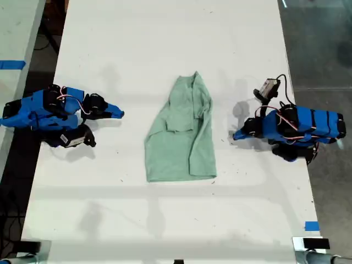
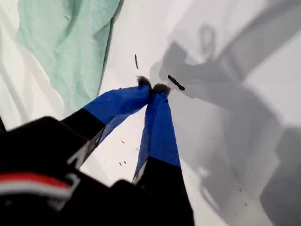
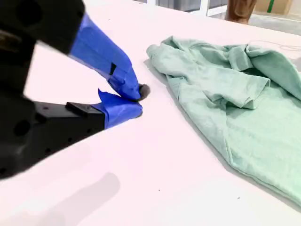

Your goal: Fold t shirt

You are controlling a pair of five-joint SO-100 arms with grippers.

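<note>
The t shirt [image 1: 179, 143] lies in the middle of the white table [image 1: 165, 38], pale mint green, with one side and a sleeve folded over its body and the neck end toward the exterior view's top. My first gripper [image 1: 235, 135] rests at the exterior view's right, a short gap from the shirt's edge. It is shut on nothing [image 2: 153, 87], with the t shirt [image 2: 66, 42] just beyond its tips. My second gripper [image 1: 120, 114] sits at the exterior view's left, further from the cloth. It is also shut and empty [image 3: 138, 96], facing the rumpled t shirt [image 3: 244, 103].
Blue tape [image 1: 312, 225] marks the table near the exterior view's bottom right. Another blue strip [image 1: 11, 64] lies on a separate surface at that view's left. Small dark marks [image 2: 176, 82] dot the tabletop by my first gripper. Grey floor [image 1: 319, 49] borders the table at the exterior view's right.
</note>
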